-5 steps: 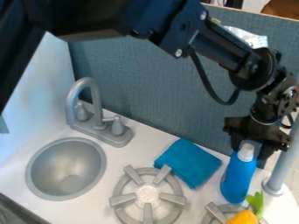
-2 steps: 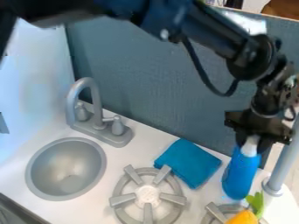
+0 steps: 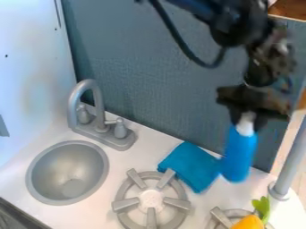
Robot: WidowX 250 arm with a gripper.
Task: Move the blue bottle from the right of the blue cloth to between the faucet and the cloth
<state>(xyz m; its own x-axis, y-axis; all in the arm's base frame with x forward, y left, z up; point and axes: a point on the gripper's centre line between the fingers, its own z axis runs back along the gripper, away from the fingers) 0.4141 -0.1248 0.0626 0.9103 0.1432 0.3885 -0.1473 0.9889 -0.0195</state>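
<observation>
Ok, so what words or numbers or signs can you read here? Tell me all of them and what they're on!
There are none that I can read.
Blue bottle in the gripper: no words I can make out.
Stove burner's pale middle: faint speckles, too blurry to tell if they are writing.
Blue cloth, sink and faucet: no letters or numbers that I can see.

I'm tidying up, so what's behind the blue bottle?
Behind the bottle are the blue-gray panel and, on the left, part of the cloth. Whatever the bottle covers is hidden.
</observation>
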